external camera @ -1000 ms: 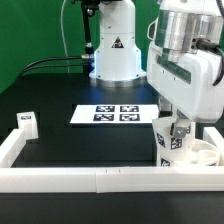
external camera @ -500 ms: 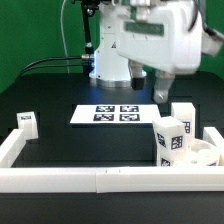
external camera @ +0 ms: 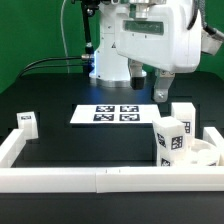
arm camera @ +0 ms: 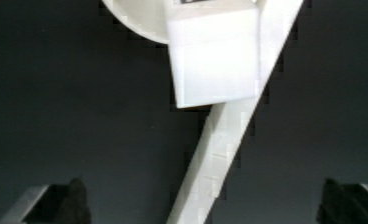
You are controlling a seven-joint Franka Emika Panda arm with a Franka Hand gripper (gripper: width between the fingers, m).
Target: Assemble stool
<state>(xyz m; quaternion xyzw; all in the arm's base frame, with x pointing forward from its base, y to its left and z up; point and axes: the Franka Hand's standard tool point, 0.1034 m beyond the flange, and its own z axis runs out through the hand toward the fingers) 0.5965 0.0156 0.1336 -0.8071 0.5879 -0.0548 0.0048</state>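
The stool's round seat disc [external camera: 205,156] lies at the exterior view's lower right, inside the rail corner. Two white tagged legs stand on it, one nearer [external camera: 171,141] and one behind [external camera: 184,118]. A third leg [external camera: 25,123] stands alone at the exterior view's far left. My gripper [external camera: 152,86] hangs open above the two legs, touching nothing. In the wrist view a leg [arm camera: 220,60] and the seat's edge [arm camera: 136,15] lie well below my open gripper [arm camera: 207,205], whose dark fingertips [arm camera: 56,205] hold nothing.
The marker board [external camera: 118,114] lies flat mid-table. A white border rail [external camera: 100,179] runs along the front edge and up both sides; a thin white strip of it [arm camera: 213,170] crosses the wrist view. The robot base [external camera: 112,55] stands at the back.
The gripper let go of the nearer leg, opened wide and rose well clear of it. The leg stays standing on the seat. Over the last half second nothing has moved.
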